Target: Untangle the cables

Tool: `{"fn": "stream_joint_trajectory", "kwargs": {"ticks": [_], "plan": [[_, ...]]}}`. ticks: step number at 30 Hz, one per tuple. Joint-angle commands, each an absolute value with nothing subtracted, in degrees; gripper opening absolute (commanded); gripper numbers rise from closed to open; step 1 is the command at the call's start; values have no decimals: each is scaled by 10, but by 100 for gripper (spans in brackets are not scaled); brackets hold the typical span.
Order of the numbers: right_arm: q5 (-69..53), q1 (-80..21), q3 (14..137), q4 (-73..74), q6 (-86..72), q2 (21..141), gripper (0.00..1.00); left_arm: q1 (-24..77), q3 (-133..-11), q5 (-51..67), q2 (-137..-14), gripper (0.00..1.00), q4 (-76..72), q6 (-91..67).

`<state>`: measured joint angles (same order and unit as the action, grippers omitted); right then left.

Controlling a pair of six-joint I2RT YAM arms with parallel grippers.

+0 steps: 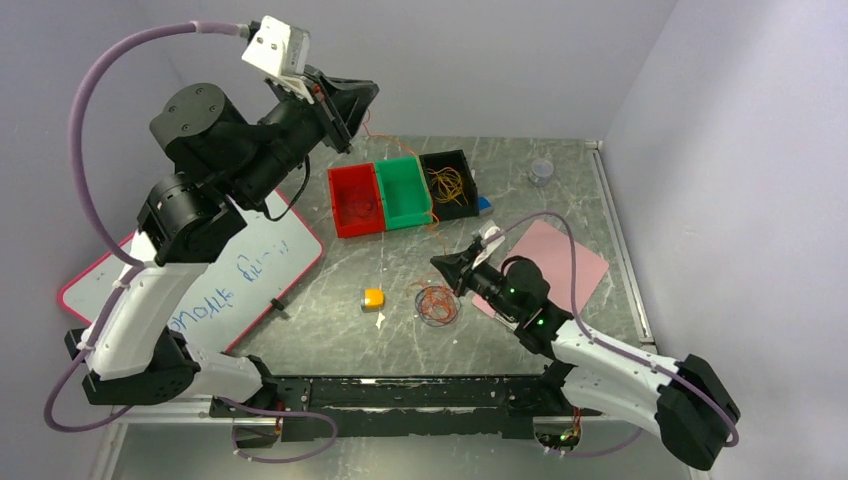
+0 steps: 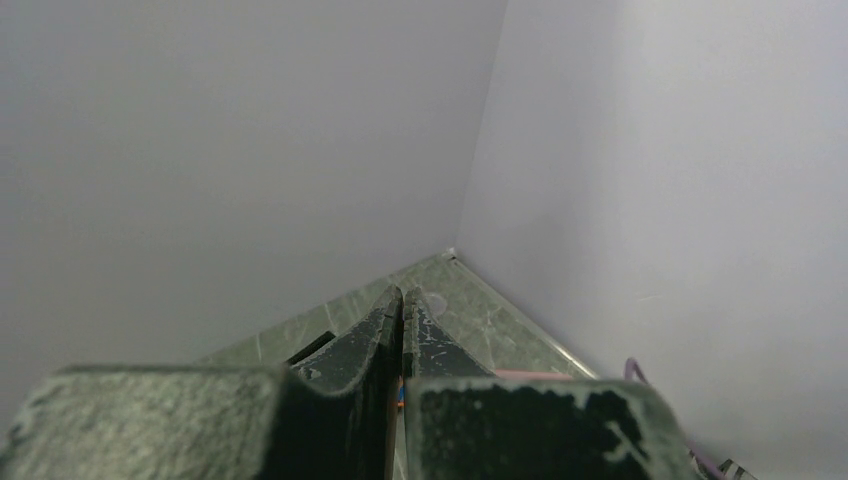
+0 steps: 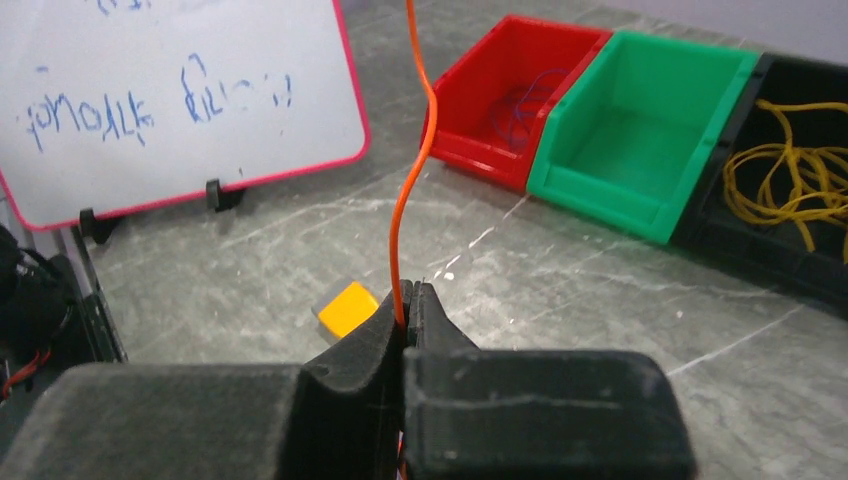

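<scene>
The tangle of cables [image 1: 437, 303], orange, red and dark loops, lies on the table just in front of my right gripper [image 1: 440, 263]. That gripper is shut on a thin orange cable [image 3: 400, 220], which rises from its closed tips [image 3: 408, 288] out of the top of the right wrist view. My left gripper [image 1: 370, 93] is raised high over the back left of the table. Its jaws [image 2: 402, 292] are closed, with a sliver of orange cable showing between them. A faint orange strand [image 1: 383, 141] runs down from it towards the bins.
Red bin [image 1: 355, 200], green bin [image 1: 405, 190] and black bin [image 1: 450, 180] holding yellow wires stand in a row at the back. An orange cube [image 1: 373, 297] lies left of the tangle. A whiteboard [image 1: 250, 270] is at left, a pink sheet [image 1: 570, 262] at right.
</scene>
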<state>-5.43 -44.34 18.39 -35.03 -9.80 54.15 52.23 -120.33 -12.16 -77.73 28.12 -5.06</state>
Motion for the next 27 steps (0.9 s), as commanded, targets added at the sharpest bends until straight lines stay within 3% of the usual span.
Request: {"fn": "stream_joint_trajectory", "kwargs": {"ticks": [1, 12, 27], "plan": [[-15, -444, 257, -212, -84, 504, 0, 525, -1174, -151, -756, 7, 274, -60], [20, -444, 494, 60, -79, 524, 0, 525, -1021, -221, -715, 7, 282, -102], [26, -444, 618, 167, -91, 534, 0, 495, -868, -162, -708, 7, 265, -180]]}}
